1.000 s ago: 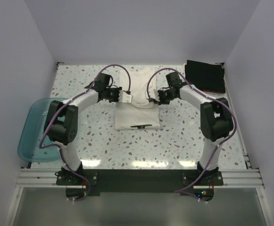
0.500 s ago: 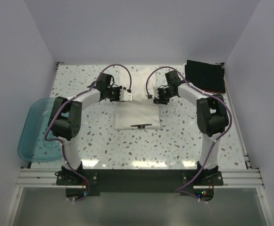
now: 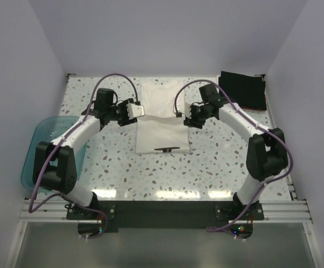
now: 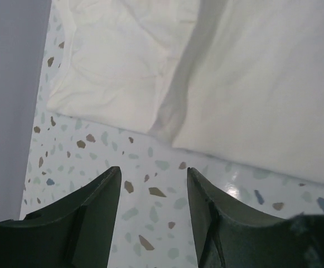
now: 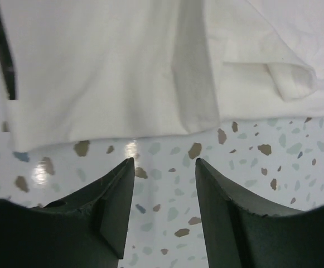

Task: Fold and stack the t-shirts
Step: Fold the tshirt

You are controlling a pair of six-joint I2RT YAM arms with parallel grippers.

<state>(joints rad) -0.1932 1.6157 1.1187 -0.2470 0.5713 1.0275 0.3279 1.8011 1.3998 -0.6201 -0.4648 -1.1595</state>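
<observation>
Both arms have swung outward. Left gripper (image 3: 135,109) and right gripper (image 3: 188,118) hang spread and empty, flanking the white t-shirt (image 3: 163,131) mid-table. It looks only partly folded. Stacking it on the folded black t-shirts (image 3: 242,90) at the far-right corner seems left.

The overhead camera sits high behind the arm bases, looking down and forward over the whole white speckled stone-look worktop (image 3: 95,162). Each wrist camera hangs close above that worktop and looks past its own dark fingers. The left pincer (image 4: 152,173) frames the left edge of the plain white cloth t-shirt (image 4: 251,84), and the right pincer (image 5: 164,163) frames its right edge. All three views share that shirt.
</observation>
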